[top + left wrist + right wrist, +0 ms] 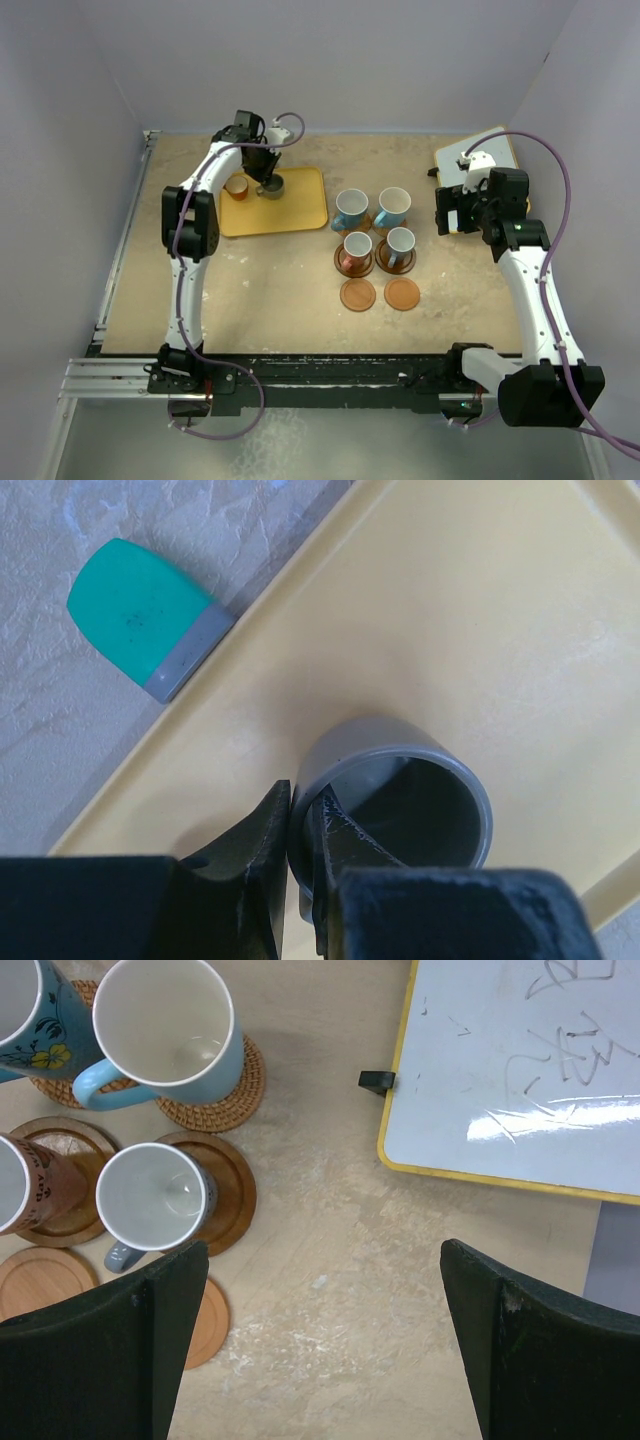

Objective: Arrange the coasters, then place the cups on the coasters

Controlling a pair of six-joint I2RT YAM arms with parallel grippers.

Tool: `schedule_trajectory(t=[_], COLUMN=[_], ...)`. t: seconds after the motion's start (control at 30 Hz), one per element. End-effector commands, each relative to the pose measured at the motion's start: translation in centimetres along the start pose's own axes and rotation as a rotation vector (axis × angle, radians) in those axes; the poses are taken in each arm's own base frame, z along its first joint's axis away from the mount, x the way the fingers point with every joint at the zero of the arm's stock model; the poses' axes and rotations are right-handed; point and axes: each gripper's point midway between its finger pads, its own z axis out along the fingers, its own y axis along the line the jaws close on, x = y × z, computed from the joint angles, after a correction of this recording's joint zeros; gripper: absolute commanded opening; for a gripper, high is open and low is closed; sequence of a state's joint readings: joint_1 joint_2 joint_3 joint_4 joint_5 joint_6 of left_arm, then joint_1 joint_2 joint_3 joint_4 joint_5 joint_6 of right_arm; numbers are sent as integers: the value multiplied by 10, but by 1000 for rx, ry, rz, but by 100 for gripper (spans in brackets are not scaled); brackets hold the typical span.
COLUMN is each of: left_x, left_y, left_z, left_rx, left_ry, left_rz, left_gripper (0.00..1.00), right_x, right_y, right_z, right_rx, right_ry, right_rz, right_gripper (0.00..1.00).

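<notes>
My left gripper (269,186) (300,825) is shut on the wall of the grey cup (271,189) (400,790), one finger inside it and one outside. That cup stands on the yellow tray (290,215) (480,610) beside an orange-brown cup (237,186). Two light blue cups (350,208) (393,205) and two smaller cups (357,250) (400,243) stand on coasters mid-table. Two plain coasters (358,294) (402,293) in front of them are bare. My right gripper (448,212) (325,1260) hangs open over bare table, right of the cups.
A small green and grey object (140,615) lies on the table just off the tray's edge. A yellow-framed whiteboard (478,155) (520,1070) lies at the back right, beside the right gripper. Walls close in the table on three sides.
</notes>
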State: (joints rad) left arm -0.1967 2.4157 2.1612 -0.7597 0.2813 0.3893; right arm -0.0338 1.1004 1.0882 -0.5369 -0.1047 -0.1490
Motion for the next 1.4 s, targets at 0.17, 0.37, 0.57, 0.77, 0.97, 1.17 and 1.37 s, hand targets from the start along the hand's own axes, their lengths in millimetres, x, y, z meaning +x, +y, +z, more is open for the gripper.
schedule_trajectory(t=[0.17, 0.37, 0.57, 0.77, 0.97, 1.17, 1.37], left_x=[-39, -44, -51, -64, -68, -66, -64], left_y=[-10, -25, -46, -83, -147, -214, -275], left_z=[-73, -109, -150, -197, -223, -236, -233], left_rx=[-24, -27, -16, 6, 10, 96, 163], left_ry=[-131, -190, -274, -378, -426, -453, -450], left_rz=[26, 5, -57, -69, 21, 71, 151], left_gripper=[3, 3, 3, 3, 3, 3, 3], right_x=[-5, -5, -5, -5, -7, -6, -5], right_y=[3, 2, 2, 1, -3, -11, -22], right_z=[-2, -2, -1, -2, -5, -5, -4], right_rx=[-20, -19, -19, -10, 14, 57, 108], right_ry=[-24, -22, -20, -21, -32, -32, -30], right_rz=[-6, -6, -5, -4, -7, -15, -18], right_gripper=[100, 100, 100, 100, 100, 100, 100])
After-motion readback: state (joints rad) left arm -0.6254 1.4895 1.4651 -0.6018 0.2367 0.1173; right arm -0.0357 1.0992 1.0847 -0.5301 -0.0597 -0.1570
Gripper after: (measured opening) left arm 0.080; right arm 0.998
